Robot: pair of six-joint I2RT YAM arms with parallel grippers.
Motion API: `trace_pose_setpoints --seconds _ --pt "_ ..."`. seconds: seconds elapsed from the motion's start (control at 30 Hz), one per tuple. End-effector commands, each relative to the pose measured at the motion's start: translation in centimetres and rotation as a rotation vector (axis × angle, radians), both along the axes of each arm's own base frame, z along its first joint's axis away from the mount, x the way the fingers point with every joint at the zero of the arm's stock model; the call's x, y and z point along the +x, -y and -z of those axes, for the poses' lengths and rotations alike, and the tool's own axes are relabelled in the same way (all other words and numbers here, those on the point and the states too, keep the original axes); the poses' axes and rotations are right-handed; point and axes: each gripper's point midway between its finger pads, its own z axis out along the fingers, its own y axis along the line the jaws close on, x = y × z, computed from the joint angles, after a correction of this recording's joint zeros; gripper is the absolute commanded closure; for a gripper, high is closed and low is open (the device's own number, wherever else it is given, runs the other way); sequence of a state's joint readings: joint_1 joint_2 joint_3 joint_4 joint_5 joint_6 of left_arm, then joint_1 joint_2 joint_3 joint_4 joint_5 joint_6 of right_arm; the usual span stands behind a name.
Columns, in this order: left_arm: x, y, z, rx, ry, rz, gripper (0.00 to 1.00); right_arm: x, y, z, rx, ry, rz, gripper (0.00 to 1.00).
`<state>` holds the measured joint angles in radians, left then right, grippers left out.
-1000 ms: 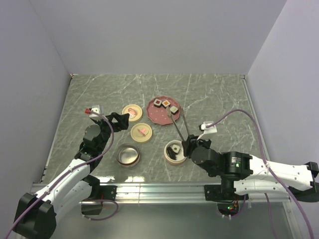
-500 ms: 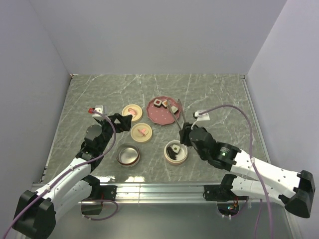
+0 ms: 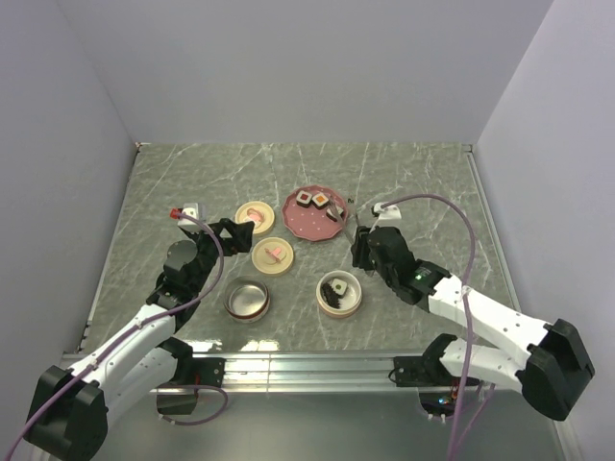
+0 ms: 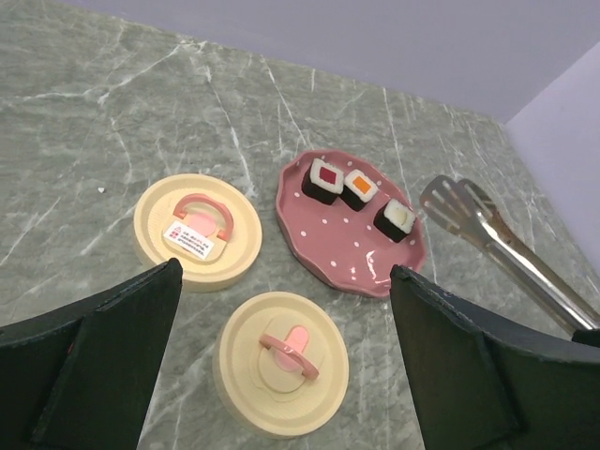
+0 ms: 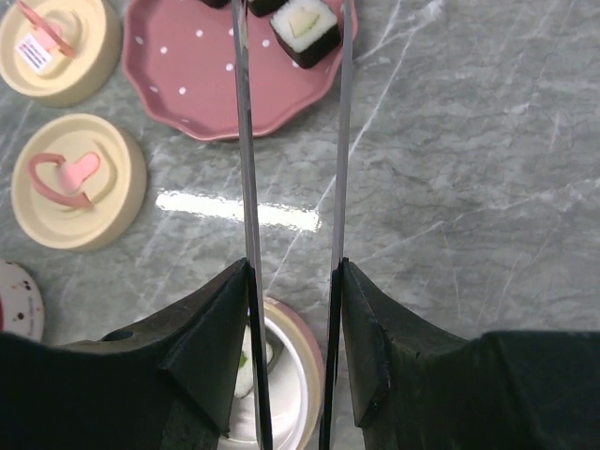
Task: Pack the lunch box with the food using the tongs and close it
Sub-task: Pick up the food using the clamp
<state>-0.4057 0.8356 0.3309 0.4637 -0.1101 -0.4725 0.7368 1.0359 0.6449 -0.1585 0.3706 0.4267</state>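
Observation:
My right gripper (image 3: 358,246) (image 5: 292,319) is shut on the tongs (image 3: 344,220) (image 5: 242,141), a finger pressing on each slim arm. The tong ends (image 4: 450,195) hover at the right rim of the pink plate (image 3: 309,224) (image 4: 349,253) (image 5: 216,84). Three pieces of food sit on that plate: red-topped (image 4: 325,178), orange-topped (image 4: 359,189) and green-topped (image 4: 396,217) (image 5: 306,28); the last shows between the tong arms in the right wrist view. The cream lunch box tub (image 3: 352,303) (image 5: 305,352) holds more food (image 3: 336,288). My left gripper (image 3: 227,230) (image 4: 281,375) is open above a lid.
Two cream round lids with pink handles lie left of the plate (image 3: 255,215) (image 3: 273,255) (image 4: 197,230) (image 4: 282,362). A metal bowl (image 3: 247,299) stands near the front, left of the cream tub. Walls close in on both sides and at the back.
My right arm has carried the tongs forward from over the cream tub to the plate, and the tong arms have narrowed a little. The left arm has barely moved.

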Motion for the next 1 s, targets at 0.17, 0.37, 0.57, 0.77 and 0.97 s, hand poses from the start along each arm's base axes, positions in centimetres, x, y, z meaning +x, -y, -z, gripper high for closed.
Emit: trace_pose_setpoints --seconds 0.17,0.37,0.57,0.77,0.97 --pt "0.5 -0.7 -1.1 -0.016 0.018 -0.053 0.00 2.0 -1.4 1.6 0.000 0.001 -0.066 0.51" --pt "0.5 -1.0 -1.1 -0.019 0.015 -0.069 0.01 2.8 -1.0 2.8 -0.046 -0.023 -0.053 0.52" --pt "0.5 -1.1 -1.1 -0.018 0.014 -0.074 0.00 3.8 -1.0 2.3 -0.056 -0.001 -0.040 0.52" --pt "0.6 -1.1 -1.0 -0.015 0.012 -0.075 0.01 4.3 -0.5 2.5 -0.085 -0.001 -0.016 0.52" --pt "0.7 -1.1 -1.1 -0.015 0.012 -0.077 0.01 4.4 -1.0 2.4 -0.086 -0.008 -0.039 0.52"
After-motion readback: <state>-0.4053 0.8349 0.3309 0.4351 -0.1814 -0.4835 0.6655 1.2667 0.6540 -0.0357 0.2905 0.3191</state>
